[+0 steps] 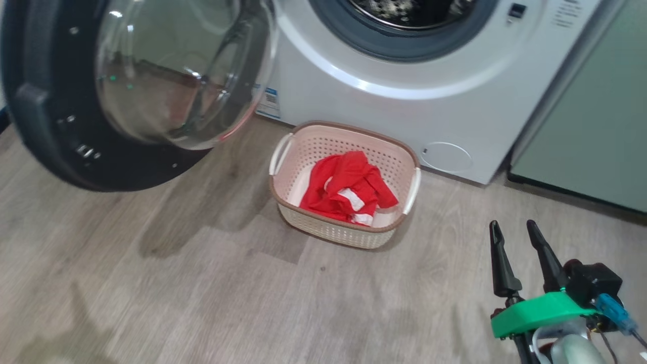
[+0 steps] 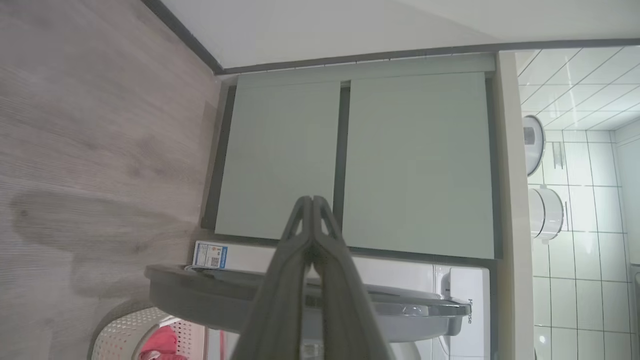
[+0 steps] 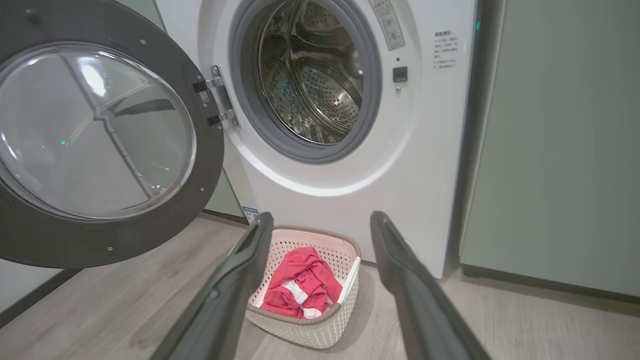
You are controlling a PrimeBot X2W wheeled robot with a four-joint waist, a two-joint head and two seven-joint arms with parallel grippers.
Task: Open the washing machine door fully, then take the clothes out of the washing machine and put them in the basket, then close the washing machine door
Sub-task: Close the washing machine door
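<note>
Left of the spread right jaws, the large round washing machine door (image 3: 200, 165) with its glossy black rim and bulging clear glass stands swung wide open. The head view cuts off its top and left edge, and its glass half covers a small blue label sticker (image 1: 268, 103). Straight ahead of those jaws, framed between their two long dark fingers (image 3: 410, 285), the small cream-white perforated plastic basket (image 1: 333, 231) with a brown woven-look rim sits on the grey wood-look floor (image 1: 177, 283). The bright red clothes (image 1: 346, 187) with white stripes lie bunched inside it, hiding most of its base. Beyond and above the basket is the big white front-loading washing machine (image 1: 384, 106), its steel drum cropped by the head view. Right of the jaws runs a flat pale green cabinet (image 1: 596, 136). The right jaws are parted wide and hold nothing. The left jaws are pressed tip to tip on nothing, and their fingers (image 2: 280, 300) hide the middle of the door, seen edge-on behind them.
</note>
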